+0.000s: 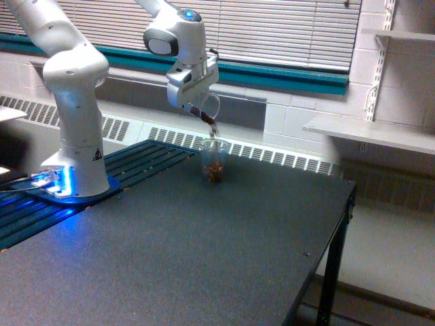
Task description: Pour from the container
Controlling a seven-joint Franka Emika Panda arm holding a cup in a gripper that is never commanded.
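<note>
Container (208,109), walls blurred, gripper-held (196,103)

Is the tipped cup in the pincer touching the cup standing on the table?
Apart. The exterior view shows the tilted container above the standing cup, with wall visible between them; only brown pieces bridge the gap.

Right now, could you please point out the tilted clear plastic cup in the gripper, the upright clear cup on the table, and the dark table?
Tilted clear plastic cup (209,109), exterior view, its see-through wall.
Upright clear cup (215,160), exterior view, mid-wall.
Dark table (204,251), exterior view, bare top.
</note>
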